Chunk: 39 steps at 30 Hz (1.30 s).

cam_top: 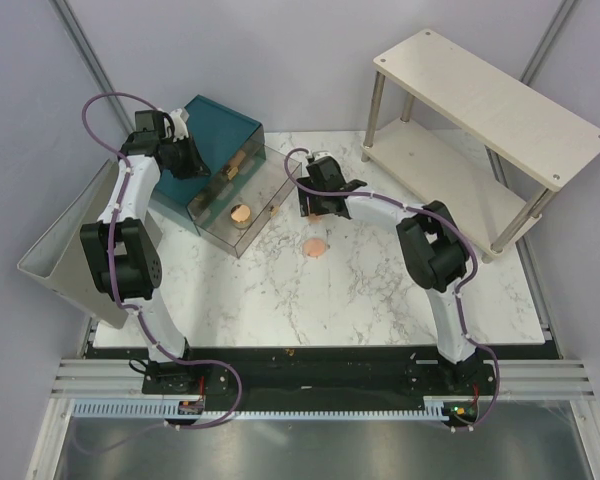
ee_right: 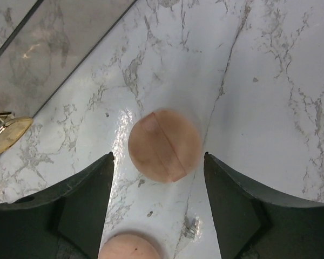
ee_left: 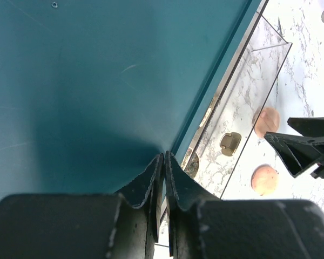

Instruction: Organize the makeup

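Two flat peach-pink discs lie on the marble table. In the right wrist view one disc (ee_right: 164, 145) lies just ahead of, and between, the tips of my open right gripper (ee_right: 158, 156). The other disc (ee_right: 130, 249) is at the bottom edge. From above, only one disc (cam_top: 316, 246) shows whole, below the right gripper (cam_top: 315, 207). A round gold tin (cam_top: 240, 212) sits in the pulled-out clear drawer (cam_top: 220, 232). My left gripper (ee_left: 164, 155) is shut and empty, at the edge of the teal box top (ee_left: 97, 81). The tubes are out of view.
The drawer's gold handle (ee_right: 5, 132) is left of the right gripper. A two-tier cream shelf (cam_top: 480, 110) stands at the back right. A grey bin (cam_top: 65, 250) leans off the table's left edge. A small speck (ee_right: 190, 231) lies by the discs.
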Each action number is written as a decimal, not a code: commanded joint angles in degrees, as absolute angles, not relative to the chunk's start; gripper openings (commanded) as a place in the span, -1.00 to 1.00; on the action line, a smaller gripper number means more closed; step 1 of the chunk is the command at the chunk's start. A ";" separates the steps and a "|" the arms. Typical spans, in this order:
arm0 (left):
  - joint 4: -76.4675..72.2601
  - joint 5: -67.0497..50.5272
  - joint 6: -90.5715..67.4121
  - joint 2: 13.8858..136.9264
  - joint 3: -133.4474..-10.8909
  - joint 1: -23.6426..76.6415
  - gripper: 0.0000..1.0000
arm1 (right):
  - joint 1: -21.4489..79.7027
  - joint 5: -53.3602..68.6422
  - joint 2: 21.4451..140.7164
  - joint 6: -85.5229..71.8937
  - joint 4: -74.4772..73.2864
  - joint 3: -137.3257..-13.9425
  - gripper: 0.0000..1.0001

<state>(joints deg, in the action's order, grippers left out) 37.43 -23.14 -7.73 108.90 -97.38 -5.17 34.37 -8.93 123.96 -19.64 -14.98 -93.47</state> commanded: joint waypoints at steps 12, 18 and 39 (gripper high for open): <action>51.59 -22.06 -5.10 112.68 -92.20 -4.04 -0.70 | 34.19 -10.90 129.03 -18.28 -13.98 -96.60 -0.19; 51.59 -22.15 -5.27 112.85 -92.20 -4.13 -0.70 | 34.19 -13.79 125.60 -17.93 -13.54 -94.84 -0.78; 51.33 -23.20 -5.89 113.55 -91.93 -4.13 -0.70 | 37.44 -2.64 124.44 -20.92 -11.51 -111.17 -0.72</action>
<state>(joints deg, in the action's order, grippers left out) 36.75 -23.14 -7.70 108.53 -96.75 -5.17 34.96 -6.39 122.04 -20.43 -13.50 -103.81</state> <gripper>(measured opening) 0.145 0.125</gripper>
